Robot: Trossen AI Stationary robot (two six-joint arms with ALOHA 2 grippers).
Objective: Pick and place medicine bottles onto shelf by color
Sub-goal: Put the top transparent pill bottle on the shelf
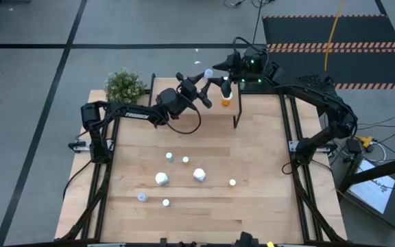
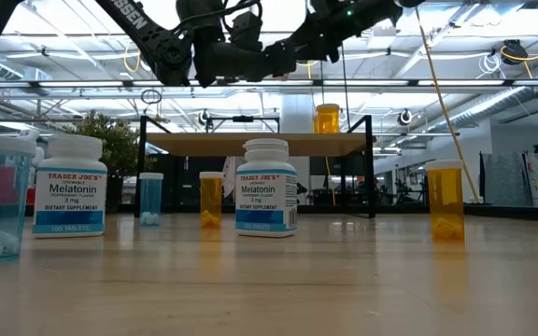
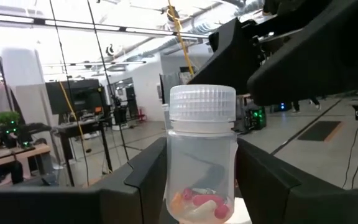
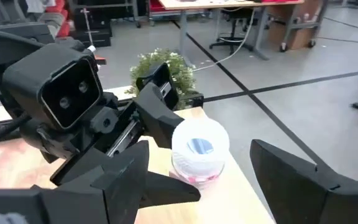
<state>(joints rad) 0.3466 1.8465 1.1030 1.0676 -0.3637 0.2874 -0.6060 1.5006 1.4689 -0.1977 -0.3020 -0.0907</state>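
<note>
My left gripper [image 1: 203, 77] is shut on a clear-white medicine bottle [image 3: 202, 155] with a white cap and pink and orange pills inside. It holds the bottle in the air over the far part of the shelf [image 2: 250, 144]. My right gripper [image 4: 222, 186] is open just beyond the bottle, its fingers spread toward the cap [image 4: 199, 144] without touching it. One orange bottle [image 1: 226, 101] stands on the shelf. Several more bottles stand on the tabletop: white Melatonin bottles [image 2: 267, 187], orange ones [image 2: 445, 199] and pale blue ones [image 2: 150, 198]. My left gripper pinches the bottle's clear body [image 3: 173, 168], below the cap, between its two fingers, one on each side. The fingers reach from the table's left toward its far right. The bottle is lifted clear, cap up in the left wrist view.
A small potted plant [image 1: 123, 85] stands at the table's far left corner. The loose bottles [image 1: 199, 174] are grouped in the middle and near part of the table. The shelf's black legs [image 1: 236, 118] stand on the far half.
</note>
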